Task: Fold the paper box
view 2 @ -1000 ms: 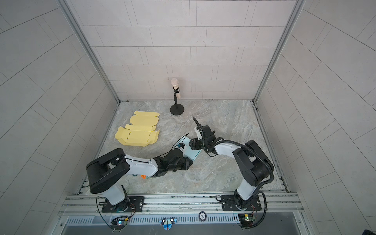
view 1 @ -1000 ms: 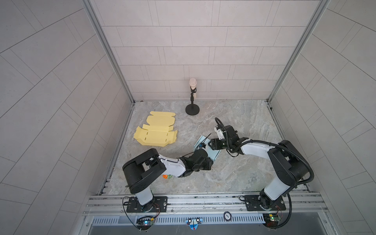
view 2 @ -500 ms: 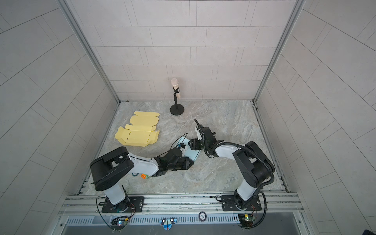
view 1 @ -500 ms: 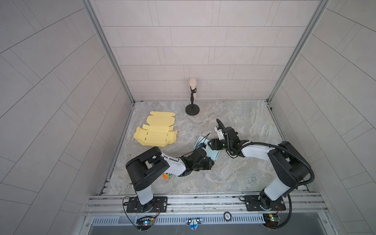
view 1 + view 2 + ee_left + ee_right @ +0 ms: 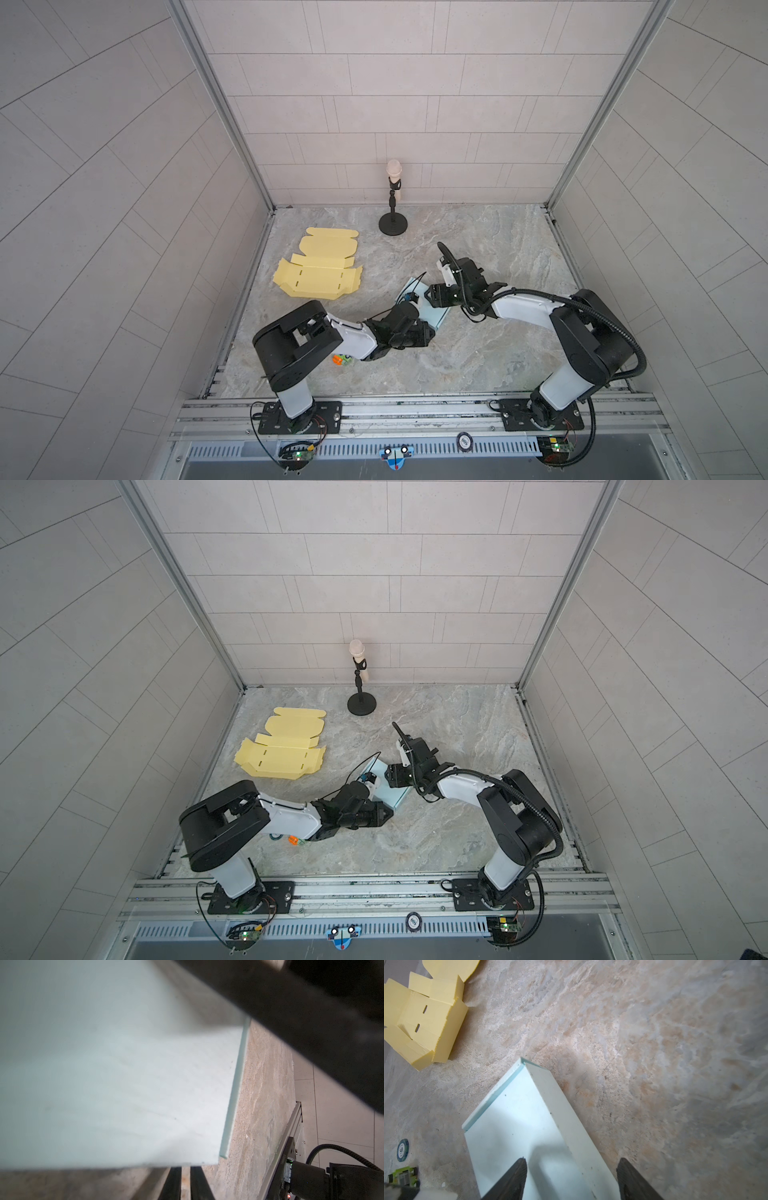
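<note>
Box [image 5: 437, 319] lies on table [image 5: 478, 365], between both tools. Left tool [image 5: 422, 332] is nearly closed behind one box wall, not gripping it. Right tool [image 5: 572, 1162] is spread, astride another raised wall without gripping it.

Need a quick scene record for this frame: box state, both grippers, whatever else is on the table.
task object: light blue paper box, mid-table between the arms, partly folded, one side wall raised
left gripper: nearly shut behind a panel of the box at its near end, not gripping it
right gripper: open, fingers straddling the raised wall
spare: yellow box blank, unfolded, back left, apart from both arms
other: microphone on stand, back centre; small orange-green item by the left arm; blue chip
surface: marble tabletop
</note>
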`<state>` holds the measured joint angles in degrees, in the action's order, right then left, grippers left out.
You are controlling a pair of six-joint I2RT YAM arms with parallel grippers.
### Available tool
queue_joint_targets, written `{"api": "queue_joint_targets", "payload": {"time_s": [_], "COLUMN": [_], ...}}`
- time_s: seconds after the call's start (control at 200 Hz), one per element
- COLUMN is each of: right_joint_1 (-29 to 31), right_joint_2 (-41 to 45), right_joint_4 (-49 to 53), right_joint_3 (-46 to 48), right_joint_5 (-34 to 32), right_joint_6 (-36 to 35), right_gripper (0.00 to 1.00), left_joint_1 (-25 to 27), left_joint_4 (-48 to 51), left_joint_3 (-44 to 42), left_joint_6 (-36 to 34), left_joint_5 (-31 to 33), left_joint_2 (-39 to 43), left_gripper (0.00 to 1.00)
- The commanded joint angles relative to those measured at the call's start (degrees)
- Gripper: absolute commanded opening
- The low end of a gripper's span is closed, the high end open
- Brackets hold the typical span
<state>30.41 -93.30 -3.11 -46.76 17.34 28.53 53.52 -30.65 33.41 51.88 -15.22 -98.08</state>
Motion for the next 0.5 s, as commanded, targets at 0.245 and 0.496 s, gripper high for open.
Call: {"api": "queue_joint_targets", "payload": {"time_s": [0.245, 0.496], "right_joint_1": [1.53, 0.87], "right_joint_2": [-2.25, -5.88], "right_joint_4": [12.30, 13.48], "right_joint_3": [-8.37, -12.53], "right_joint_5": [1.43, 1.64], "right_joint_6": [-1.99, -2.92], "right_gripper": [0.71, 0.71], "left_joint_1": [-4.57, -11.07], "left_joint_4": [2.24, 9.15], "left_joint_3": [-6.39, -7.98], "left_joint_6": [-4.12, -8.84], "left_joint_5": [2.22, 2.04], "left_joint_2": [10.01, 18.61], "left_gripper": [0.12, 0.12]}}
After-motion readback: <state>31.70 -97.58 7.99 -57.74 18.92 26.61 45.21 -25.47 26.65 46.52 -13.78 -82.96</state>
